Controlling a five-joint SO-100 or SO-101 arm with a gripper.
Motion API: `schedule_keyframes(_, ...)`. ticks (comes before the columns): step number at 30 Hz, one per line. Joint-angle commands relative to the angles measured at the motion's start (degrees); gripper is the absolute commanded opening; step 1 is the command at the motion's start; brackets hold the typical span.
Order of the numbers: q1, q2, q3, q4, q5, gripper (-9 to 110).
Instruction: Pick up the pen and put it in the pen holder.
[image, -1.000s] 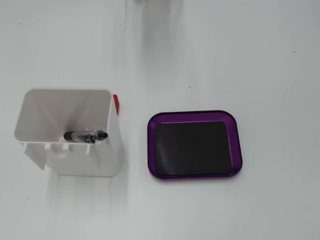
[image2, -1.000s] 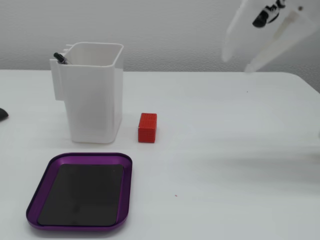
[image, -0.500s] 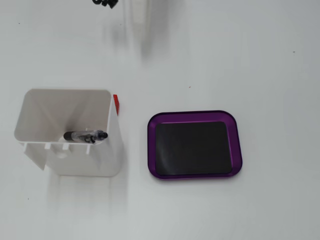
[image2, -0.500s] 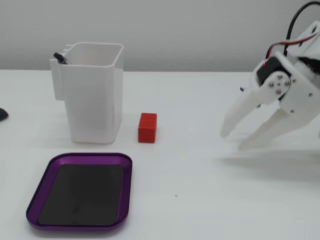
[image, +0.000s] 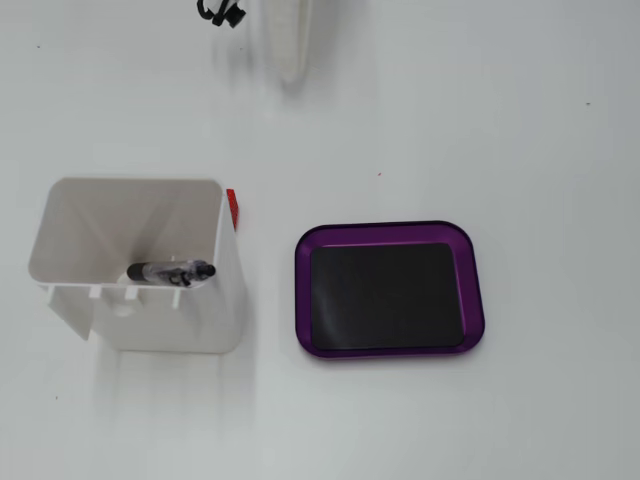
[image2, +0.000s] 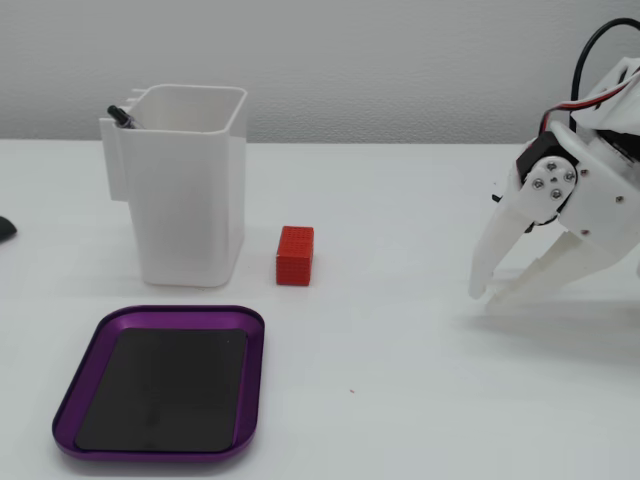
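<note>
Pen (image: 171, 272) is seen lodged inside pen holder (image2: 190, 200); gripper (image2: 486, 296) is held nearly closed, empty, low over table (image2: 400, 400), well apart

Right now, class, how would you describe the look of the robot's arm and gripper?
The arm is white plastic with blocky shells. A black motor with a round screwed hub sits above the gripper, which has two long, tapering white fingers. Black and red cables loop over the top.
</note>
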Motion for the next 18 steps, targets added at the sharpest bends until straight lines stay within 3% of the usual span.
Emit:
schedule_keyframes(1,-0.26,3.60,0.09,0.26,0.35,0)
schedule_keyframes(18,-0.26,3.60,0.26,-0.44,0.44,0)
